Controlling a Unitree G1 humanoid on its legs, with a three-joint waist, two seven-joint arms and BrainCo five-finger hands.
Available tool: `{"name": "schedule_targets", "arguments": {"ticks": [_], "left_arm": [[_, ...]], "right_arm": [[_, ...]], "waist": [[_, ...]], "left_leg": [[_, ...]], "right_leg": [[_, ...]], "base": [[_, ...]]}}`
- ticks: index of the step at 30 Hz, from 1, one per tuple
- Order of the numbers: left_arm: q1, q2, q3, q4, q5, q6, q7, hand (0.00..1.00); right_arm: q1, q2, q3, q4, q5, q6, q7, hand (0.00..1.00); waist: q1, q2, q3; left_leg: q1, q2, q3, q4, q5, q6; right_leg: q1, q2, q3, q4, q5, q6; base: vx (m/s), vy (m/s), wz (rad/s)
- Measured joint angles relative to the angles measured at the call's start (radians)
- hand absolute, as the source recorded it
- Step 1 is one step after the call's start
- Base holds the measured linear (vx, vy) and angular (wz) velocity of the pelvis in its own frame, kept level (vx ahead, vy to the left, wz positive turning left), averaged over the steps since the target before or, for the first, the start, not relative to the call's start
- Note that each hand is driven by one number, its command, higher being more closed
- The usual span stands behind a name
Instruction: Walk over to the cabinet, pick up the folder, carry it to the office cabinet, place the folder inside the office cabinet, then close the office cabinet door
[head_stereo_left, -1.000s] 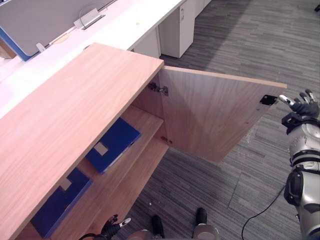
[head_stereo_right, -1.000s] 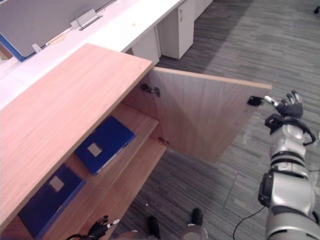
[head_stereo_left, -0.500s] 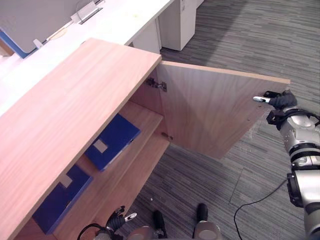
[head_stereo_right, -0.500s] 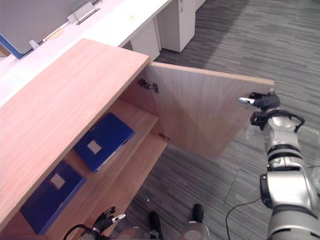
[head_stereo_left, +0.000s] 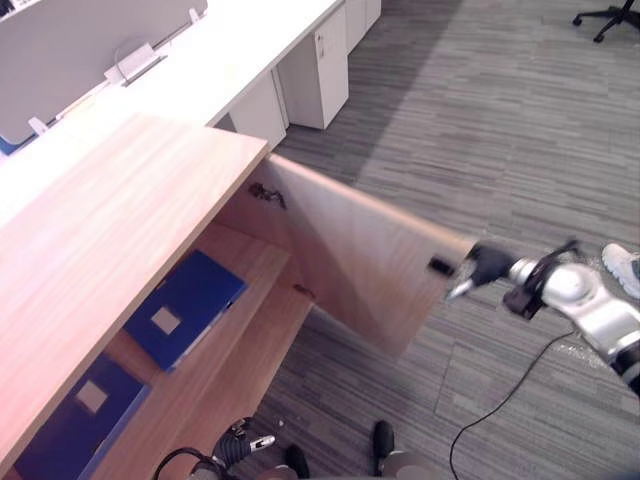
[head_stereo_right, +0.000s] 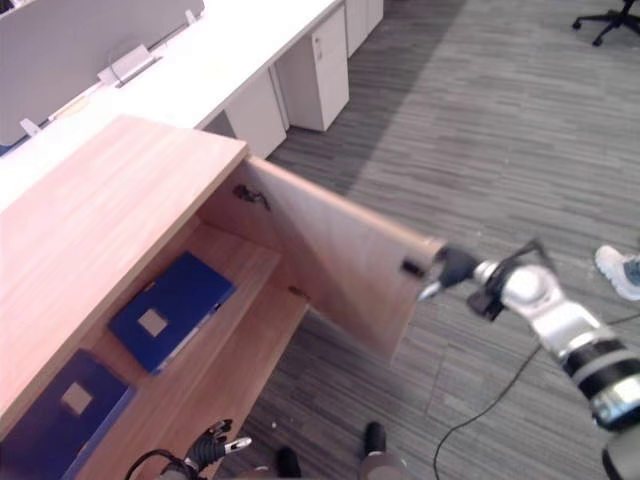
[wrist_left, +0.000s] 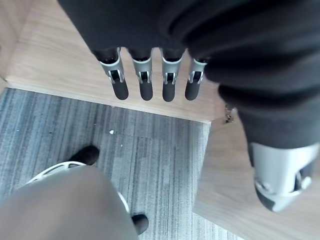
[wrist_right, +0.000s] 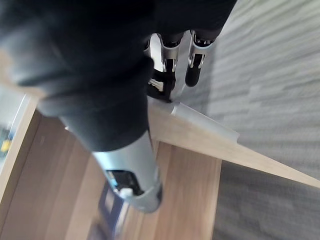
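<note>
Wooden cabinet shelf (head_stereo_left: 262, 262), blue folder (head_stereo_left: 185, 307) lying flat on it, second blue folder (head_stereo_left: 75, 420) alongside, apart

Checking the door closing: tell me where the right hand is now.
In the left eye view the right hand sits right of centre, at the free edge of the open cabinet door, by its dark catch.

I see my right hand (wrist_right: 112, 75) at the free top edge of the office cabinet door (wrist_right: 200, 165); its fingers (wrist_right: 194, 70) lie straight past that edge, thumb (wrist_right: 131, 186) over the inner face; grey carpet (wrist_right: 270, 75) beyond; a blurred blue folder (wrist_right: 110, 202) inside.
</note>
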Motion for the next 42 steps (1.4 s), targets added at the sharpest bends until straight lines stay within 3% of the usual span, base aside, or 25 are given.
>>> {"name": "schedule_targets", "arguments": {"ticks": [2,5,7,9,12,19,23,25,27,29,30,33,34,36,40,41,42], "left_arm": [[-0.019,-0.002,0.0,0.0,0.015,0.0,-0.001,0.0],[-0.037,-0.018,0.002,-0.004,0.022,0.001,-0.005,0.0],[-0.033,-0.016,0.024,-0.004,0.025,0.001,-0.005,0.0],[-0.025,0.005,0.058,-0.004,0.042,0.008,-0.005,0.0],[-0.016,0.026,0.077,-0.003,0.045,0.016,-0.005,0.0],[-0.018,0.022,0.112,-0.003,0.045,0.017,-0.005,0.0],[-0.013,0.007,0.152,-0.002,0.044,0.023,-0.004,0.0],[-0.014,0.0,0.166,-0.002,0.04,0.026,-0.004,0.0],[-0.014,-0.021,0.176,-0.001,0.035,0.028,-0.001,0.0],[-0.018,-0.041,0.176,0.0,0.027,0.032,0.002,0.0],[-0.019,-0.055,0.174,0.002,0.008,0.033,0.01,0.0],[-0.019,-0.058,0.18,0.031,-0.011,0.034,0.04,0.0],[-0.021,-0.06,0.18,0.052,-0.018,0.037,0.05,0.0],[-0.023,-0.066,0.178,0.076,-0.033,0.036,0.071,0.0],[-0.023,-0.069,0.178,0.121,-0.07,0.037,0.083,0.0],[-0.023,-0.068,0.178,0.128,-0.076,0.036,0.084,0.0],[-0.021,-0.067,0.178,0.14,-0.087,0.036,0.085,0.0]], "right_arm": [[0.035,0.041,0.083,-0.049,-0.031,0.007,0.074,0.0],[0.088,0.245,0.152,-0.065,-0.045,0.04,0.089,0.0],[0.073,0.238,0.191,-0.081,-0.063,0.037,0.148,0.0],[0.1,0.201,0.261,-0.121,-0.075,0.037,0.22,0.0],[0.166,0.214,0.299,-0.135,-0.094,0.04,0.255,0.0],[0.182,0.252,0.291,-0.174,-0.103,0.038,0.251,0.0],[0.223,0.345,0.283,-0.087,-0.111,0.028,0.226,0.0],[0.289,0.412,0.216,0.008,-0.184,0.009,0.183,0.0],[0.367,0.512,0.088,0.18,-0.346,-0.024,0.091,0.0],[0.375,0.596,-0.026,0.34,-0.48,-0.038,-0.002,0.0],[0.37,0.658,-0.11,0.452,-0.576,-0.04,-0.085,0.0],[0.337,0.769,-0.222,0.643,-0.687,-0.041,-0.216,0.0],[0.33,0.821,-0.285,0.716,-0.704,-0.045,-0.268,0.0],[0.331,0.898,-0.444,0.879,-0.692,-0.035,-0.353,0.0],[0.381,0.936,-0.706,1.047,-0.64,0.025,-0.439,0.0],[0.399,0.938,-0.74,1.053,-0.626,0.035,-0.449,0.0],[0.423,0.937,-0.815,1.067,-0.583,0.051,-0.464,0.0]], "waist": [[0.018,-0.001,-0.004],[0.061,0.01,-0.008],[0.083,0.005,-0.008],[0.1,-0.02,-0.006],[0.099,-0.066,-0.01],[0.102,-0.07,-0.015],[0.109,-0.068,-0.015],[0.114,-0.066,-0.013],[0.104,-0.063,-0.015],[0.097,-0.059,-0.018],[0.098,-0.056,-0.019],[0.113,-0.066,-0.025],[0.109,-0.072,-0.034],[0.11,-0.08,-0.043],[0.108,-0.09,-0.054],[0.106,-0.092,-0.057],[0.104,-0.093,-0.057]], "left_leg": [[0.001,0.009,-0.006,-0.001,0.005,-0.006],[-0.003,0.01,-0.017,-0.005,0.014,-0.004],[-0.001,0.006,-0.021,-0.005,0.012,-0.002],[-0.002,0.004,-0.023,-0.005,0.007,-0.003],[-0.002,0.003,-0.021,-0.005,0.003,-0.001],[-0.008,0.007,-0.027,0.02,-0.009,0.006],[-0.15,0.047,-0.075,0.25,-0.113,0.025],[-0.202,0.117,0.036,0.362,-0.162,0.085],[-0.209,0.257,0.316,0.475,-0.192,0.139],[-0.199,0.318,0.488,0.508,-0.189,0.152],[-0.188,0.318,0.545,0.499,-0.152,0.131],[-0.191,0.253,0.517,0.458,-0.143,0.116],[-0.187,0.194,0.481,0.398,-0.121,0.09],[-0.153,0.068,0.434,0.246,-0.06,0.099],[-0.07,-0.073,0.371,0.006,0.035,0.115],[-0.063,-0.086,0.358,-0.014,0.04,0.117],[-0.044,-0.113,0.34,-0.047,0.045,0.126]], "right_leg": [[0.004,0.01,-0.006,0.0,-0.004,-0.011],[0.012,0.011,-0.028,-0.001,-0.011,-0.02],[0.021,0.005,-0.034,-0.001,-0.013,-0.018],[0.021,0.002,-0.037,-0.001,-0.013,-0.017],[0.02,0.0,-0.036,-0.001,-0.012,-0.015],[0.033,0.0,-0.043,-0.002,-0.013,-0.008],[0.032,0.006,-0.107,0.0,-0.019,-0.01],[0.044,0.01,-0.167,0.001,-0.024,-0.016],[0.064,-0.003,-0.273,0.007,-0.043,-0.016],[0.065,-0.027,-0.35,0.02,-0.058,-0.002],[0.07,-0.048,-0.398,0.036,-0.066,0.013],[0.092,-0.097,-0.458,0.049,-0.062,0.026],[0.103,-0.123,-0.497,0.055,-0.063,0.031],[0.128,-0.185,-0.561,0.074,-0.062,0.035],[0.164,-0.252,-0.644,0.127,-0.068,0.065],[0.167,-0.268,-0.656,0.149,-0.073,0.073],[0.159,-0.32,-0.665,0.248,-0.09,0.097]], "base": [[0.01,-0.075,0.19],[0.0,-0.018,0.25],[0.04,0.059,0.16],[0.05,0.069,0.06],[0.03,0.041,-0.04],[-0.06,0.015,0.03],[-0.09,-0.034,0.4],[-0.04,-0.039,0.9],[0.05,-0.024,1.33],[0.15,0.091,1.41],[0.16,0.142,1.38],[0.14,0.189,0.85],[0.13,0.154,0.95],[0.15,0.172,1.07],[0.1,0.167,0.65],[0.13,0.225,0.65],[0.11,0.196,0.42]]}}
